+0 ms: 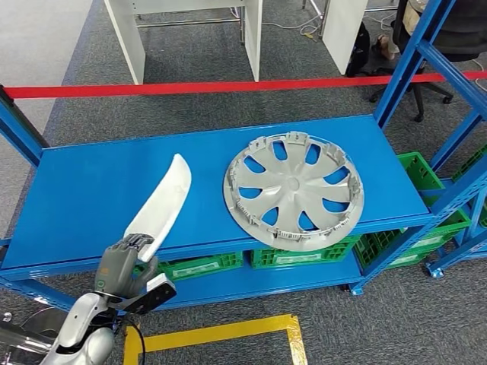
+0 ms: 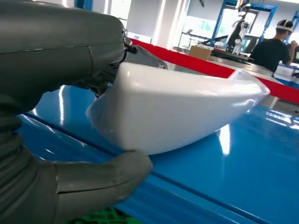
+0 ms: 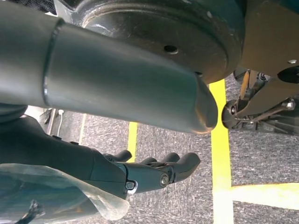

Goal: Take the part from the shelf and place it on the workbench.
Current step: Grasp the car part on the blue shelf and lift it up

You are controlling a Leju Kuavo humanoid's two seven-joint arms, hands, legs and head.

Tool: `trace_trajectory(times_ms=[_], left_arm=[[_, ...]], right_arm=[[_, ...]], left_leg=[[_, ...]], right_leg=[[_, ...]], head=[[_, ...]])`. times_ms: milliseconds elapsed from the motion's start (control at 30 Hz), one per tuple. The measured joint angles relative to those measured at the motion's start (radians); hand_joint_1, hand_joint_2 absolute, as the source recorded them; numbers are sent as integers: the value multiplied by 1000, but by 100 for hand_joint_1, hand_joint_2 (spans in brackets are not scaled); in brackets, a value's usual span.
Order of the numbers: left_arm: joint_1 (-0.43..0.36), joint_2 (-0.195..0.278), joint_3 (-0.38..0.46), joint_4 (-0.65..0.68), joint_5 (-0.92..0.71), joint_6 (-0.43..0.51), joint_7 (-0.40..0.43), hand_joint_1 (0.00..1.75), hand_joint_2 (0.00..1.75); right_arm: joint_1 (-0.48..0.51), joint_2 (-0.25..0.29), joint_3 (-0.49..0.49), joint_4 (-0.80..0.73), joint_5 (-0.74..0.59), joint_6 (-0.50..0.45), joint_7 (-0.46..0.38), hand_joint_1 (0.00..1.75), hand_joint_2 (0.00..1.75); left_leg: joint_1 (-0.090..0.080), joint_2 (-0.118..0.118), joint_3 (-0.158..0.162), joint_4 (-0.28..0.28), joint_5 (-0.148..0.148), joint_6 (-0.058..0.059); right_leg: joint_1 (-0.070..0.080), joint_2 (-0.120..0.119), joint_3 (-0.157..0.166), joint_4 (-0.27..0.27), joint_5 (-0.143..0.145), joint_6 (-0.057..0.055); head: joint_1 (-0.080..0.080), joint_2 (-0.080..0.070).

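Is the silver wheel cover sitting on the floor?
No, the silver plastic wheel cover lies flat on the blue metal shelf.

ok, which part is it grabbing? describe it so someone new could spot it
On the blue shelf, look at the front left edge. The long, curved white trim panel lies there, its near end held by the left hand. Unlike the round grey wheel cover beside it, it is narrow, glossy and spokeless.

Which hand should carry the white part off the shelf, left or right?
Left. The left hand already grips the white part at its near end over the blue shelf. The right hand hangs by the floor, holding nothing.
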Motion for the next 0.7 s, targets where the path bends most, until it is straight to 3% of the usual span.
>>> trace_trajectory(times_ms=[300, 467, 700], left_arm=[[-18, 0, 1, 4, 12, 28, -3, 175, 175], [-10, -8, 16, -17, 15, 139, -43, 175, 175], [30, -20, 39, -144, -115, 270, -82, 175, 175]], right_arm=[[0, -5, 10, -11, -2, -3, 2, 0, 0], [0, -6, 21, -15, -8, -8, -4, 0, 0], [0, -6, 36, -20, -15, -14, -8, 0, 0]], left_leg=[[0, 0, 1, 0, 0, 0], [0, 0, 1, 0, 0, 0], [0, 0, 0, 0, 0, 0]], right_leg=[[0, 0, 1, 0, 0, 0], [0, 0, 1, 0, 0, 0], [0, 0, 1, 0, 0, 0]], head=[[0, 0], [0, 0], [0, 0]])
